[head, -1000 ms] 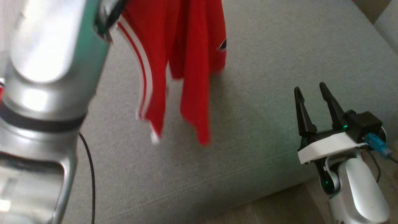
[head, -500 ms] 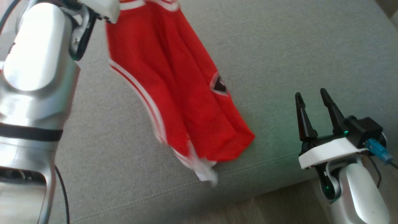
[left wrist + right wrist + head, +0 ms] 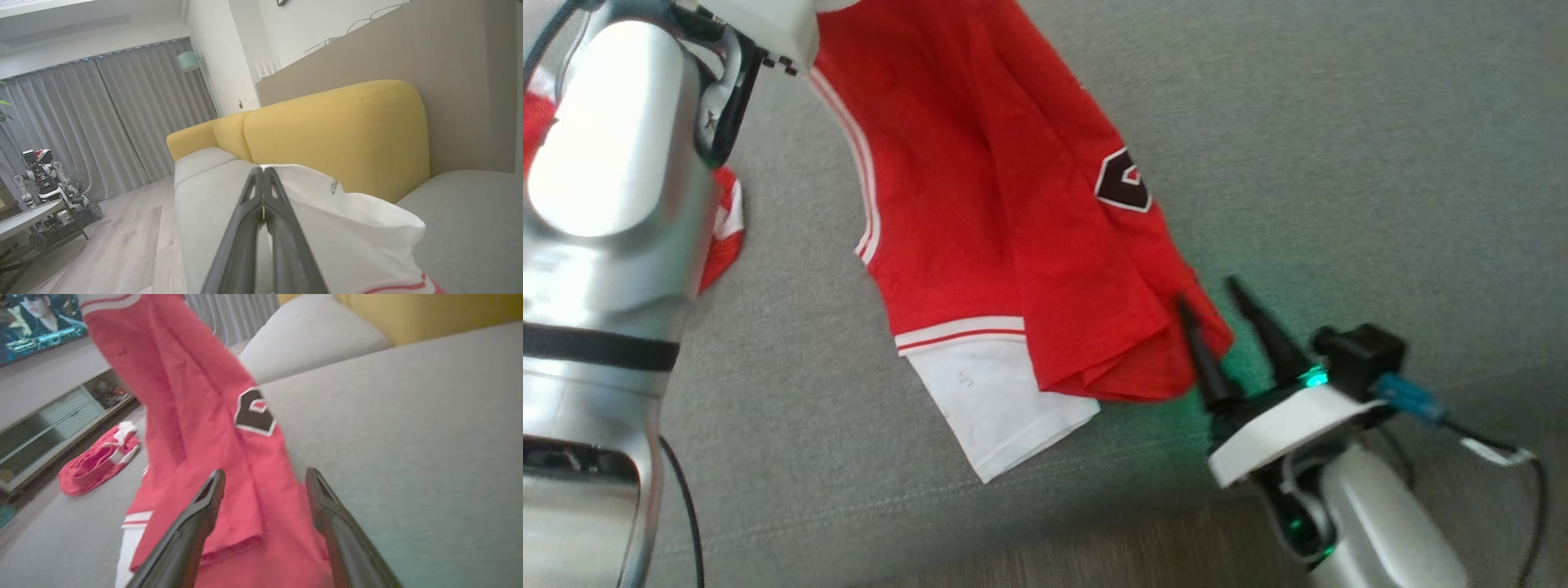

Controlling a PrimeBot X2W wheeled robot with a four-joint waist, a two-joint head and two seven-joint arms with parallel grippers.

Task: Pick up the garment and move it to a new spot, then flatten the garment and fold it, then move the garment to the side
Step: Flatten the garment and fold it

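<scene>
Red garment (image 3: 980,204), judged soft, light and limp: hung from the left pincer (image 3: 263,169) clamped on its white trim, tail lay on the sofa (image 3: 1339,163) toward 5 o'clock, where the right pincer (image 3: 1209,292) gaped at the hem corner, the likely hold.

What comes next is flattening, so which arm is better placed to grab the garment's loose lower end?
Right. The right gripper is open, poised at the garment's lower hem; the left gripper is shut on its upper edge.
</scene>
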